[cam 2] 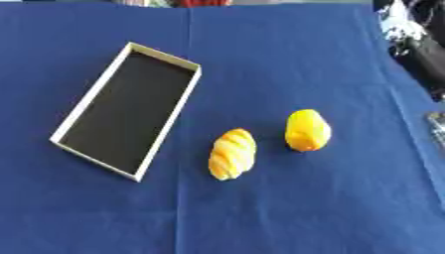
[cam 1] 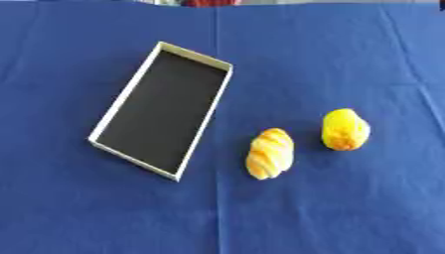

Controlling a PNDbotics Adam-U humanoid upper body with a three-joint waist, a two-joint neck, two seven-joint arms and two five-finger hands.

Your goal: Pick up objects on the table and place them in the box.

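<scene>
A shallow white-rimmed box [cam 1: 130,94] with a dark bottom lies askew on the blue cloth at left centre, and nothing is inside it. To its right lies a golden croissant [cam 1: 270,153]. Further right stands a yellow, lemon-like fruit [cam 1: 345,129], apart from the croissant. My right hand [cam 2: 415,34] shows only in the right eye view, as a black and silver shape at the upper right edge, far from both objects. My left hand is out of sight.
Blue cloth [cam 1: 330,213] covers the whole table, with creases running down the middle and the right side. A small grey piece [cam 2: 435,123] pokes in at the right edge of the right eye view.
</scene>
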